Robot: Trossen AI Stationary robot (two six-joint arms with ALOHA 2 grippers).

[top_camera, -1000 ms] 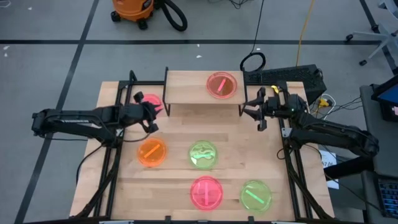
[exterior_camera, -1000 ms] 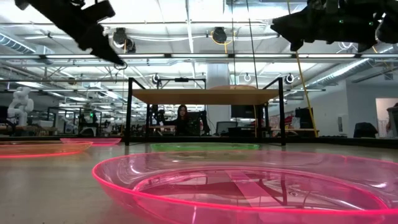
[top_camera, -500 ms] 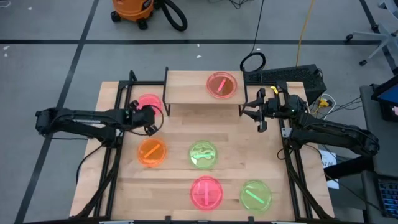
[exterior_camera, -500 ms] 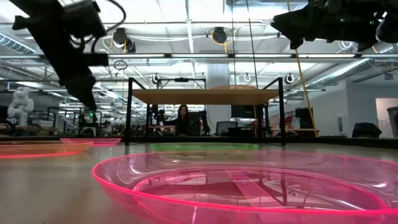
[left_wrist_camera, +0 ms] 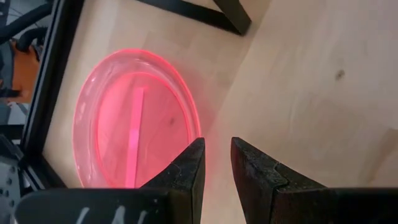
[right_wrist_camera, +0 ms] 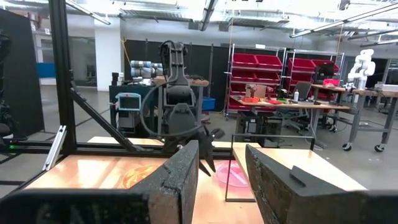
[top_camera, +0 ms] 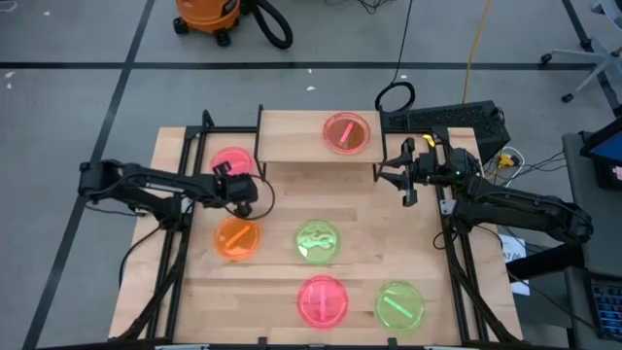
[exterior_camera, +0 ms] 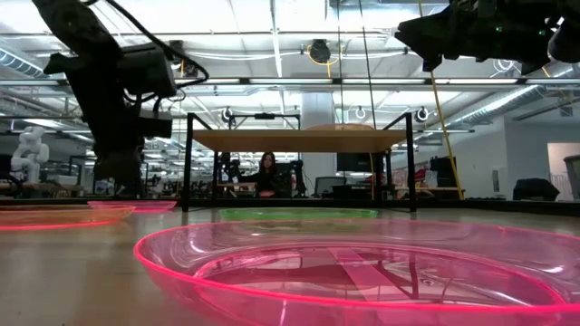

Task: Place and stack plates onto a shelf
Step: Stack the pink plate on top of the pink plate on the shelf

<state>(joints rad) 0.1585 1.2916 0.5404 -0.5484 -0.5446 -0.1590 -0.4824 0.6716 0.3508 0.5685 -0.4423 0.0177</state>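
A pink plate (top_camera: 231,160) (left_wrist_camera: 134,121) lies flat on the table at the far left, beside the shelf (top_camera: 301,136). My left gripper (top_camera: 245,183) (left_wrist_camera: 216,155) points steeply down at its near right rim, open by a narrow gap: one finger (left_wrist_camera: 189,165) stands over the rim, the other (left_wrist_camera: 252,168) over bare wood. I cannot see any touch. Another pink plate (top_camera: 347,132) sits on the shelf board. My right gripper (top_camera: 400,178) (right_wrist_camera: 222,168) hangs open and raised off the shelf's right end.
On the tabletop lie an orange plate (top_camera: 238,238), a green plate (top_camera: 318,241), a pink plate (top_camera: 323,299) (exterior_camera: 362,272) and a green plate (top_camera: 399,304). The shelf's black leg (left_wrist_camera: 217,15) stands just beyond the left gripper. Bare wood lies under the right gripper.
My left gripper has come down toward the table and tipped from nearly level to steeply downward, ending at the near right rim of the far-left pink plate. The plate has stayed where it was. The gap between the fingers looks unchanged.
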